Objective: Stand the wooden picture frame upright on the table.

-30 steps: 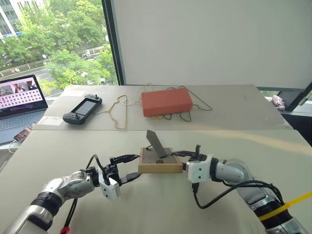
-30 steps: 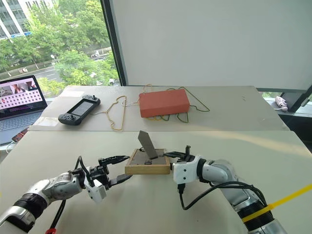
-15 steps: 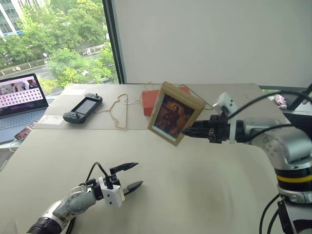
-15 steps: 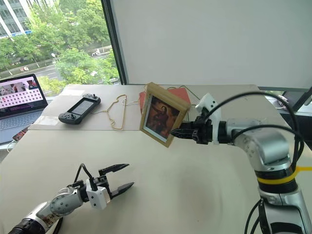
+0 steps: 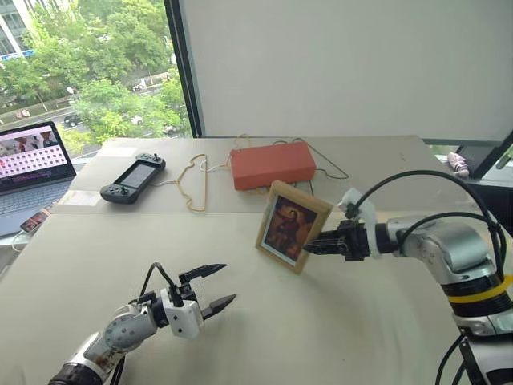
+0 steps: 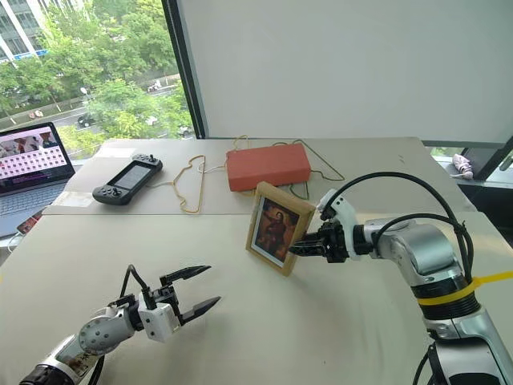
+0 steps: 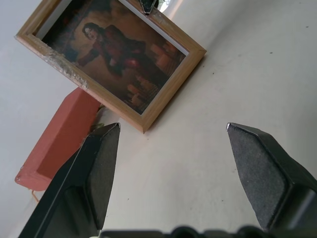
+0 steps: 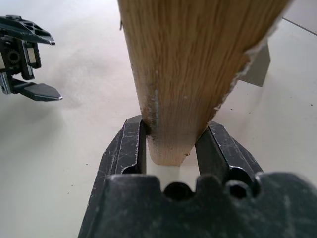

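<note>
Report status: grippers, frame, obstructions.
Right gripper shut on wooden picture frame, upright, picture facing robot. Left gripper open, apart. Table near frame bare; red-orange box behind.

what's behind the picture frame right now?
Behind the wooden picture frame: the red-orange box with thin cables around it, farther back on the table. The right gripper clamps the frame's edge. The frame's front covers its back; whether its bottom touches the table is unclear.

Red-orange box [image 5: 272, 165], game console [image 5: 133, 178], laptop [image 5: 32, 167].
</note>
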Tool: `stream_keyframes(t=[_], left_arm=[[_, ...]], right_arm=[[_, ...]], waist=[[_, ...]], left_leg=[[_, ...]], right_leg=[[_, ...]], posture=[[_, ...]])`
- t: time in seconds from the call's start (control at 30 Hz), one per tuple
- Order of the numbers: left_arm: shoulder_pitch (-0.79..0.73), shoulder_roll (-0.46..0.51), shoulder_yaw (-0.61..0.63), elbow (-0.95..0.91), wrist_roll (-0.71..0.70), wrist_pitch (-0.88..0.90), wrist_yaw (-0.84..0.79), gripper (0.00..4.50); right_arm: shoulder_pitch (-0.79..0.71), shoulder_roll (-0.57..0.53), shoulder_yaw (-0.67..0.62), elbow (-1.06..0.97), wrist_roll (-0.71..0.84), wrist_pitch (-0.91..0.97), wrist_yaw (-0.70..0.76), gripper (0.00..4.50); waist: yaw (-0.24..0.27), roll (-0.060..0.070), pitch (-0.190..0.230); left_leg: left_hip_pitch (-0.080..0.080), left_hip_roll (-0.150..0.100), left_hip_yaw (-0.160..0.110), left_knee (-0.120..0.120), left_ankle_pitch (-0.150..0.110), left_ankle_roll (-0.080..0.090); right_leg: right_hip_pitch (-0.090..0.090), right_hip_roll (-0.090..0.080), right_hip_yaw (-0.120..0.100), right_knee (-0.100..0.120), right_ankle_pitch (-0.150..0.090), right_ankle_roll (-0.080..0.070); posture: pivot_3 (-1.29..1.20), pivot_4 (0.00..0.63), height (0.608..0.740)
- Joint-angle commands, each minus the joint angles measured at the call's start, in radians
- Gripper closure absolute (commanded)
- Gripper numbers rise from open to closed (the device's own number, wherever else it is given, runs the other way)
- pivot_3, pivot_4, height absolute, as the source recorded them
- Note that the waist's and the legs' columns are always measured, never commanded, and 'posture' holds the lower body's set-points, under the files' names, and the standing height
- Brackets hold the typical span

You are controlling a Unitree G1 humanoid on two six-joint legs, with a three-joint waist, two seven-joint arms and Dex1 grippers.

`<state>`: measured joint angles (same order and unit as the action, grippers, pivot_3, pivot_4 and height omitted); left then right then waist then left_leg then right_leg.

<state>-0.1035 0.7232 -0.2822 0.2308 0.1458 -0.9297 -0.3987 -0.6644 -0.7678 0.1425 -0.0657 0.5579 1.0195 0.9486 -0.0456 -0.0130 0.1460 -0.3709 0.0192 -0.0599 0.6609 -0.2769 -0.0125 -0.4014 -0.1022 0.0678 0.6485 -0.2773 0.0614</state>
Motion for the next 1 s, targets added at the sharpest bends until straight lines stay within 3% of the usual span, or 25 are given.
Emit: stream_keyframes(t=[0.03,0.07,0.13,0.27,0.6,0.77,0.87,1.0], left_arm=[[0.006,-0.008,0.035,-0.029,-0.023,0.003,-0.014,0.78],[0.006,-0.011,0.038,-0.029,-0.024,0.003,-0.018,0.78],[0.007,-0.017,0.043,-0.029,-0.024,0.003,-0.026,0.66],[-0.001,-0.029,0.048,-0.025,-0.026,0.003,-0.044,0.66],[-0.009,-0.048,0.067,-0.01,-0.026,0.007,-0.063,0.66],[0.03,-0.052,0.093,-0.047,-0.079,0.062,-0.076,0.66],[0.081,-0.054,0.106,-0.12,-0.194,0.209,-0.115,0.66],[0.185,-0.111,0.179,-0.369,-0.513,0.791,-0.02,0.66]], right_arm=[[0.014,-0.002,0.006,0.022,-0.036,-0.006,-0.016,3.19],[0.015,-0.003,0.005,0.021,-0.035,-0.006,-0.015,3.19],[0.015,-0.001,-0.003,0.022,-0.029,0.003,-0.021,2.31],[0.016,-0.001,-0.017,0.021,-0.032,0.013,-0.031,1.19],[0.072,-0.075,-0.08,-0.042,-0.002,0.037,-0.003,1.19],[0.178,-0.153,-0.221,-0.15,0.076,0.057,0.029,1.19],[0.276,-0.174,-0.293,-0.237,0.086,0.033,0.001,1.19],[0.383,-0.012,-0.385,-0.329,-0.057,0.015,-0.351,1.19]], waist=[[0.0,0.0,0.0],[0.001,0.0,0.0],[0.001,0.0,0.0],[0.002,0.0,0.0],[0.005,0.0,0.0],[0.008,0.0,0.0],[0.004,0.0,0.0],[0.0,-0.001,0.0]], left_leg=[[0.0,0.0,0.0,0.0,0.0,0.0],[0.0,0.0,0.0,0.0,0.0,0.0],[0.0,0.0,0.0,0.0,0.0,0.0],[-0.002,0.0,0.0,0.0,0.0,0.0],[-0.003,0.0,0.0,0.0,0.0,0.0],[-0.003,-0.001,0.0,0.0,0.0,0.0],[-0.003,0.0,0.0,0.0,0.0,0.0],[-0.002,0.0,0.0,0.0,0.0,0.0]], right_leg=[[0.0,0.0,0.0,0.0,0.0,0.0],[0.0,0.0,0.0,0.0,0.0,0.0],[0.0,0.0,0.0,0.0,0.0,0.0],[-0.002,0.0,0.0,0.0,0.0,0.0],[-0.002,0.0,0.0,0.0,0.0,0.0],[-0.003,-0.001,0.0,-0.001,0.0,0.0],[-0.002,-0.001,0.0,-0.001,0.0,0.0],[-0.001,0.0,0.0,0.0,0.0,0.0]], posture=[[0.0,0.15,0.74],[0.0,0.15,0.74],[0.0,0.15,0.74],[0.0,0.15,0.74],[0.0,0.15,0.74],[0.0,0.15,0.74],[0.0,0.15,0.74],[0.0,0.15,0.74]])
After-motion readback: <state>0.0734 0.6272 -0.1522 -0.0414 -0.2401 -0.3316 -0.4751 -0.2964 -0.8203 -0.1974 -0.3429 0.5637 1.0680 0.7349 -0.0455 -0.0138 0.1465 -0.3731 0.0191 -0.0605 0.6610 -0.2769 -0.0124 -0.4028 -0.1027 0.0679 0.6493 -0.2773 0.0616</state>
